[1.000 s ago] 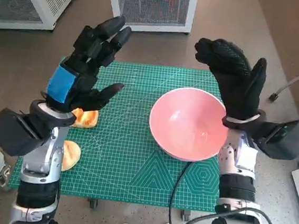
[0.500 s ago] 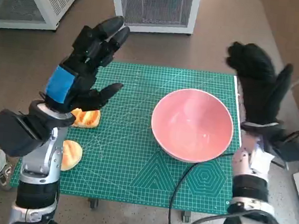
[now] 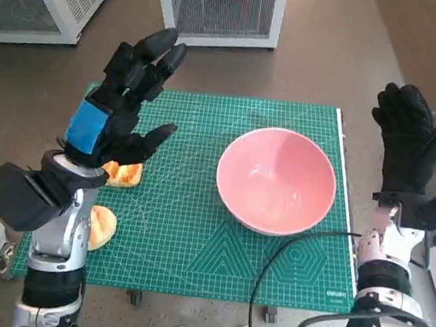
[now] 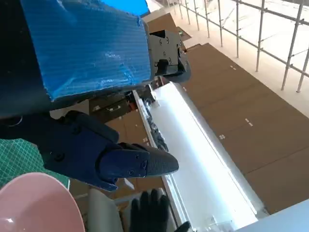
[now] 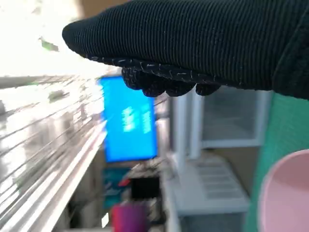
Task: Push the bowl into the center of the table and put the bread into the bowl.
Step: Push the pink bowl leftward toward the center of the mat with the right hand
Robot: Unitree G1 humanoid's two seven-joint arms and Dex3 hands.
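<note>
head view: the wide pink plastic bowl (image 3: 277, 180) sits on the green gridded cutting mat (image 3: 188, 230) that covers the desk, a little toward three o'clock of the mat's middle, so the push looks near done or just short; two pieces of golden bread lie at the nine o'clock edge, the nearer golden bread roll (image 3: 102, 226) by the left forearm and the farther torn bread piece (image 3: 123, 174) half hidden under the left hand, both well apart from the bowl and not yet moved; the blue-taped black left hand (image 3: 114, 115) hangs raised above the bread side, fingers spread and aimed toward twelve o'clock, holding nothing, likely poised for the pick; the black-gloved right hand (image 3: 407, 143) stands upright off the mat's three o'clock edge, fingers apart and empty, clear of the bowl's rim; a black cable (image 3: 287, 251) runs under the bowl's near side.

left wrist view: the taped back fills the upper left of the frame, fingers parted on nothing; a slice of the pink bowl shows.

right wrist view: the glove's dark edge, a sliver of bowl and mat, and much of the room show; nothing lies in that hand.
</note>
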